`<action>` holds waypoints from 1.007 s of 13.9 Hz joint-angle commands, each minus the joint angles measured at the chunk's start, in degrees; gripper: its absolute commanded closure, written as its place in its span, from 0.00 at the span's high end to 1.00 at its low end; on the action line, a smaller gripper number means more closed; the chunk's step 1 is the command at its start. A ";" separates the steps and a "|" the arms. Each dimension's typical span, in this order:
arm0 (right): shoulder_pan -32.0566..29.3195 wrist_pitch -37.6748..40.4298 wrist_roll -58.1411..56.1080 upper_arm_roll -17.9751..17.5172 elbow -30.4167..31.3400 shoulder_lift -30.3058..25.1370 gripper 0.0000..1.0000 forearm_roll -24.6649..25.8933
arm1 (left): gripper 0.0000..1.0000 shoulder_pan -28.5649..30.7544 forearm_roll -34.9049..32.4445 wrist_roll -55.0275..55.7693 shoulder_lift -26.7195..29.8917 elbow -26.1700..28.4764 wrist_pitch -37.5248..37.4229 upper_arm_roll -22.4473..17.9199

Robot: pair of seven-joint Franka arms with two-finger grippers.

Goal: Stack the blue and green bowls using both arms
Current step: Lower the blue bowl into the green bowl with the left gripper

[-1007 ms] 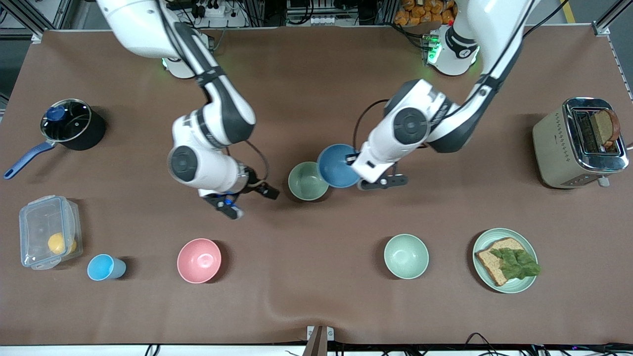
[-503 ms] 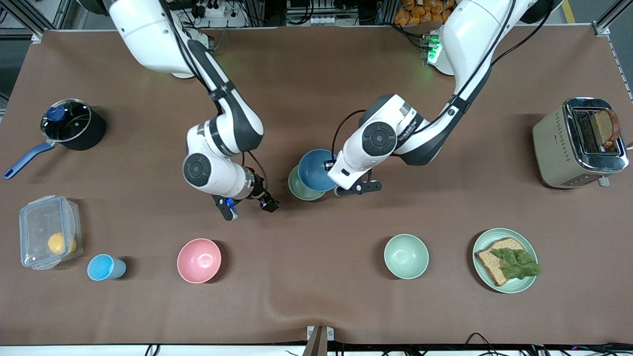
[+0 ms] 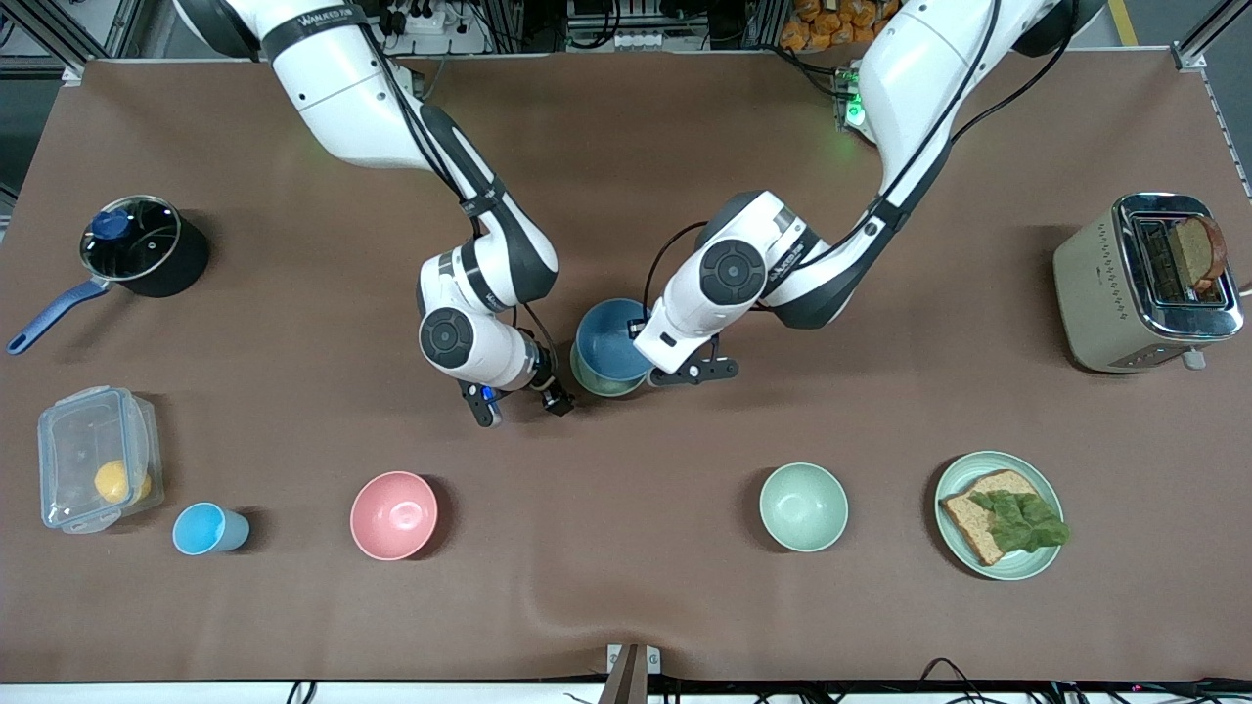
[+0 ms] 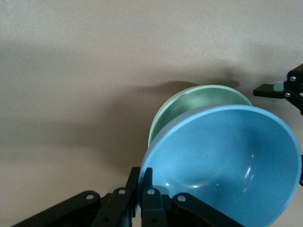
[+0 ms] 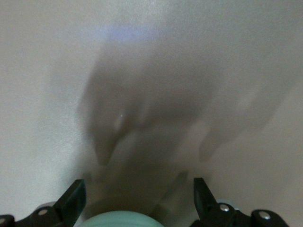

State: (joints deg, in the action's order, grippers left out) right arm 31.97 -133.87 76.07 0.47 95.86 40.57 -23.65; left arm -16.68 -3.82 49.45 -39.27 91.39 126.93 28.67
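Note:
My left gripper (image 3: 642,330) is shut on the rim of the blue bowl (image 3: 606,334) and holds it tilted over the sage-green bowl (image 3: 599,385), covering most of it. In the left wrist view the fingers (image 4: 152,188) pinch the blue bowl's (image 4: 227,165) rim, and the green bowl (image 4: 199,100) shows underneath on the table. My right gripper (image 3: 555,396) is open beside the green bowl, toward the right arm's end of the table. In the right wrist view the green bowl's edge (image 5: 124,220) lies between the spread fingers of the right gripper (image 5: 137,198).
Nearer the front camera stand a pink bowl (image 3: 394,515), a mint bowl (image 3: 804,506), a plate with bread and lettuce (image 3: 1047,562), a light-blue cup (image 3: 207,529) and a clear container (image 3: 93,471). A pot (image 3: 137,244) and a toaster (image 3: 1144,284) stand at the table's ends.
My left gripper has carried the blue bowl toward the right arm's end, from beside the green bowl to over it. My right gripper has moved up close to the green bowl.

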 commanded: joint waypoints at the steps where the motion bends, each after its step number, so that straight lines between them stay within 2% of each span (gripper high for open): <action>1: -0.24 0.02 0.75 0.15 -0.50 0.30 1.00 -0.69 | 0.00 -1.94 -1.63 1.70 -1.24 -1.48 1.30 -1.08; 5: -1.03 0.19 0.92 0.15 -0.50 0.21 1.00 -0.69 | 0.00 -4.67 -1.63 2.76 -2.21 -1.57 2.27 -3.80; 14: -2.00 0.10 3.47 0.23 -0.67 0.12 1.00 -0.26 | 0.00 -5.20 -1.72 2.76 -3.53 -2.36 3.59 -4.15</action>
State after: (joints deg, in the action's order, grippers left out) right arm 30.35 -133.87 78.74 1.16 95.71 40.60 -23.65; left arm -20.88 -3.92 50.56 -41.91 90.53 130.35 25.12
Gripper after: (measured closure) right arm 0.000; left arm 0.952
